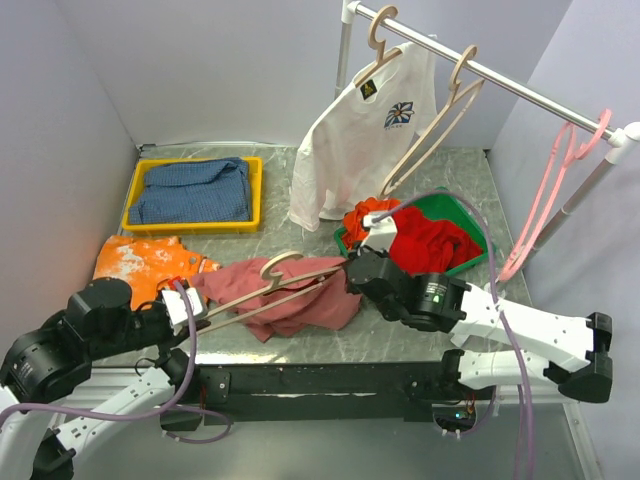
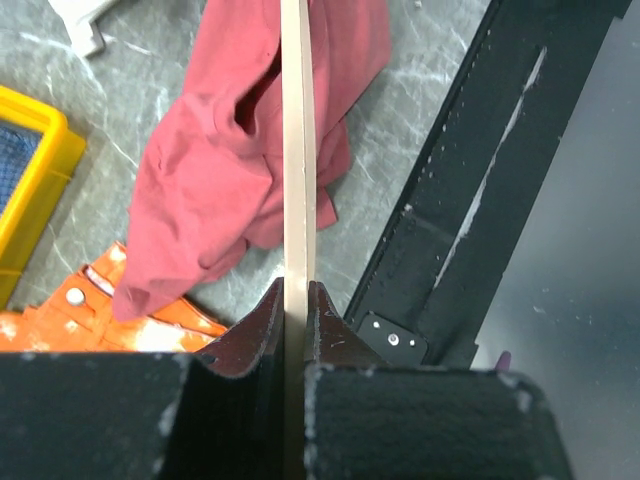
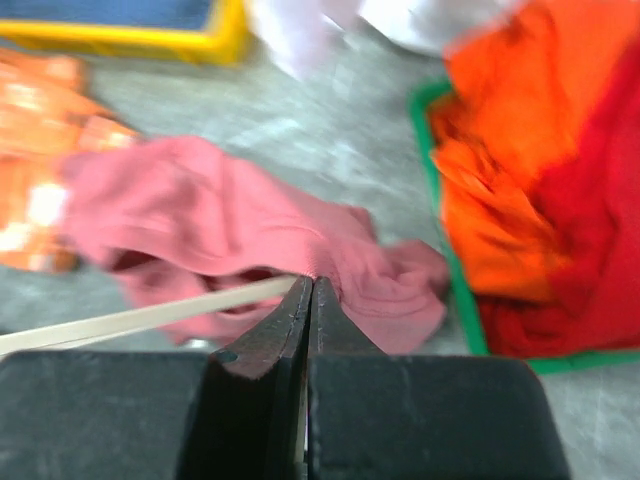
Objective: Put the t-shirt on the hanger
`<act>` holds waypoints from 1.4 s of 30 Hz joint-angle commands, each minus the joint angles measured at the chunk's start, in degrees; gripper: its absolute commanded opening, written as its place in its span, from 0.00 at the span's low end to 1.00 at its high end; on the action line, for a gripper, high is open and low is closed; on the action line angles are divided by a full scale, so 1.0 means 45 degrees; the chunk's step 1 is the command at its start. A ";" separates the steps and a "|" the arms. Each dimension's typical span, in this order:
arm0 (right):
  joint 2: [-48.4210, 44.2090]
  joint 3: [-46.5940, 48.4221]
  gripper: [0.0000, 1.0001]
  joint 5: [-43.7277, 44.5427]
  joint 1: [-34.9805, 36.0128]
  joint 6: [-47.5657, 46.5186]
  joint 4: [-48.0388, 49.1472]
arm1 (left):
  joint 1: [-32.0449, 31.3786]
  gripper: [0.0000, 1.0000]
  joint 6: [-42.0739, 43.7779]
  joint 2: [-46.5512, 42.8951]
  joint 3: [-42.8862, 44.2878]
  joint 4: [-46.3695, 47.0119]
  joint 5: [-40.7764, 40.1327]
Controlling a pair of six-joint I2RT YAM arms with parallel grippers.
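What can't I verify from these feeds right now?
Right wrist view: blurred, so it is unclear whether the shut right tool pinches the t-shirt or the hanger tip.
Top view: the hanger's right end, hidden by the t-shirt and right tool.
Left wrist view: the hanger's hook, cut off by the top edge beyond the left tool.

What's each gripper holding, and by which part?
The left gripper clamps the hanger by one end of its frame. The right gripper is shut at the other end against the t-shirt; what it pinches is unclear.
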 commanded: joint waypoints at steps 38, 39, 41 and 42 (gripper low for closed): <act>-0.2521 0.0960 0.24 0.0161 0.1083 -0.1620 0.0633 | 0.0013 0.01 -0.1456 0.2141 -0.3667 1.0327 0.3791; -0.2718 0.0532 0.24 0.0160 0.1102 -0.1521 0.0653 | 0.0032 0.01 -0.1729 0.2260 -0.3845 1.0717 0.3675; -0.3341 0.0159 0.24 0.0277 0.1083 -0.1190 0.0653 | 0.0013 0.01 -0.2569 0.2340 -0.4505 1.1865 0.3692; -0.3538 -0.0153 0.25 0.0374 0.1102 -0.1091 0.0633 | 0.0013 0.01 -0.2765 0.2301 -0.4762 1.2279 0.3925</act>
